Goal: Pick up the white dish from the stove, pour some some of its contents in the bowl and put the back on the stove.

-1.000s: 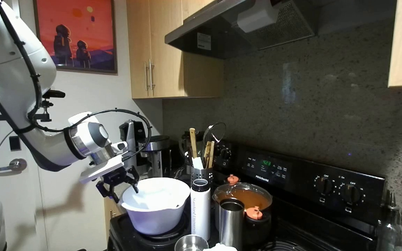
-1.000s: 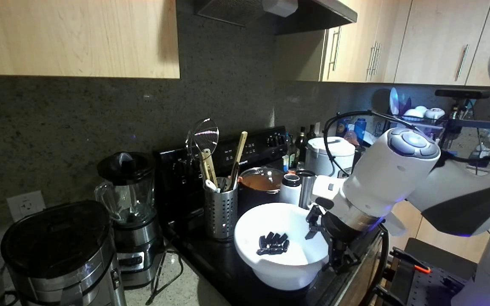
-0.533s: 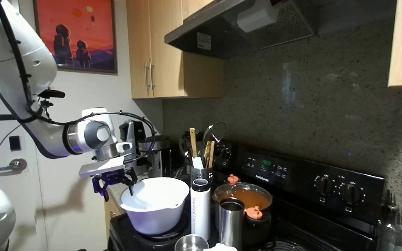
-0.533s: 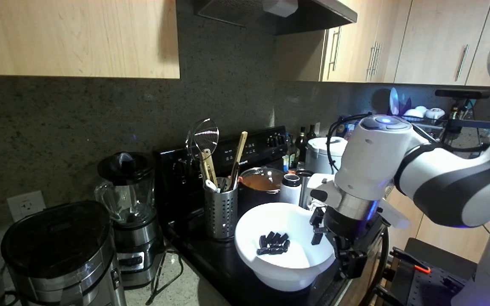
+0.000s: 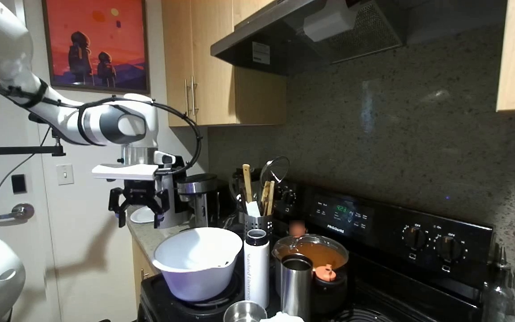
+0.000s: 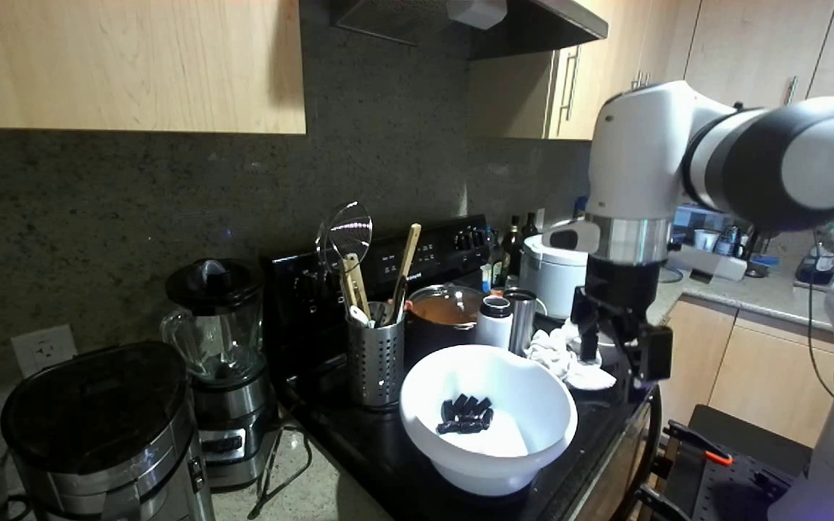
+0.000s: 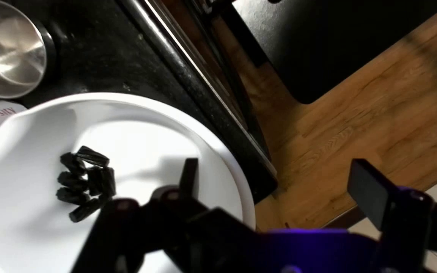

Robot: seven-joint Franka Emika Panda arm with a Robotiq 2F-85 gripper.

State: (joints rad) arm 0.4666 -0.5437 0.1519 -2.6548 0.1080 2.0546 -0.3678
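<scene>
The tool is hanging left of centre in an exterior view, higher than the white dish and apart from it. Its two fingers are standing widely spread; I am seeing only air between them. The dish is resting upright on the stove, in the lower left-centre of that view, and in the wrist view black pieces are lying inside it.
</scene>
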